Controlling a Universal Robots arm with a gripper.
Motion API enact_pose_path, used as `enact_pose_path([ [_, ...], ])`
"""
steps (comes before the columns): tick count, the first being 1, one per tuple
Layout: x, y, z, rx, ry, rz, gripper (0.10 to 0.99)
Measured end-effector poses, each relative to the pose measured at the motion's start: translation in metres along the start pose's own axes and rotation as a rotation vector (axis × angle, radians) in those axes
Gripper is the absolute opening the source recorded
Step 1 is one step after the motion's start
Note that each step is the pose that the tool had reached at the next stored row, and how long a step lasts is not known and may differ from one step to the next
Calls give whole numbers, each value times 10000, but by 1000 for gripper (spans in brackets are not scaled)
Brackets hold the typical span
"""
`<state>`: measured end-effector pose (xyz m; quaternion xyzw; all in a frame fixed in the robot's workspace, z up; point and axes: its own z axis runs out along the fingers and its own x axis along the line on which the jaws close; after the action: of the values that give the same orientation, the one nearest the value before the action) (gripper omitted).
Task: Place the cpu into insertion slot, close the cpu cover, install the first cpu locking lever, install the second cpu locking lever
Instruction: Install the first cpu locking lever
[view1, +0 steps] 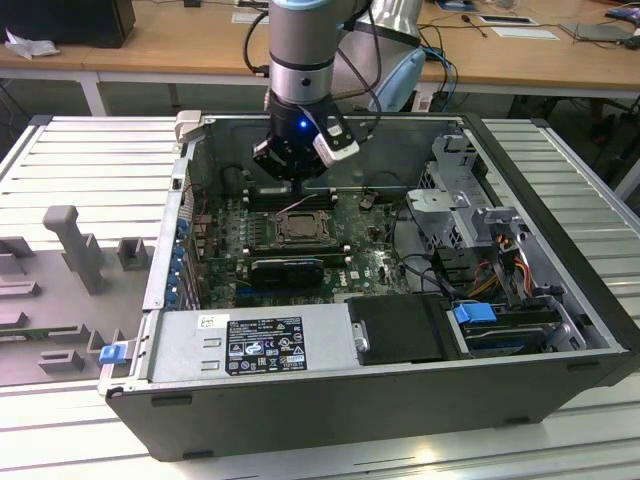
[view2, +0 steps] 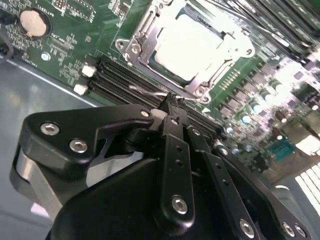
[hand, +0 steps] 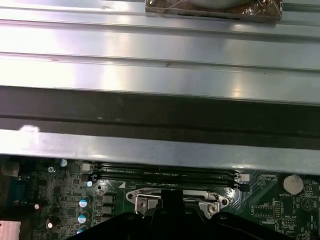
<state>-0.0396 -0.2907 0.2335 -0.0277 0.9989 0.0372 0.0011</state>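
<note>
The cpu (view2: 185, 45) lies flat in the insertion slot (view1: 300, 228) on the green board, bright and pale. The grey cpu cover (view2: 145, 35) is down around it, and the chip shows through the cut-out centre. A thin wire locking lever (view2: 150, 92) stands out beside the socket's edge, over the memory slots. My gripper (view2: 172, 100) is shut, and its narrow fingertips sit right at this lever's end; whether they pinch the wire I cannot tell. In the exterior view the gripper (view1: 288, 176) hangs just behind the socket. The socket's edge (hand: 175, 197) shows above the gripper's black body.
Long black memory slots (view2: 120, 80) run beside the socket. A coin battery (view2: 34, 22) sits on the board. The case's metal wall (hand: 160, 110) rises close behind. A power supply (view1: 250, 345) and drive cage (view1: 470, 200) flank the board. Grey fixtures (view1: 70, 240) stand at the exterior view's left.
</note>
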Motion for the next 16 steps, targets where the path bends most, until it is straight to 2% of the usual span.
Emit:
enact_pose_path([
  [6, -41, 23, 55, -66, -4, 1, 106],
  [10, -67, 71, 80, -67, -3, -2, 106],
  [16, -153, 69, 131, -66, -2, -14, 106],
])
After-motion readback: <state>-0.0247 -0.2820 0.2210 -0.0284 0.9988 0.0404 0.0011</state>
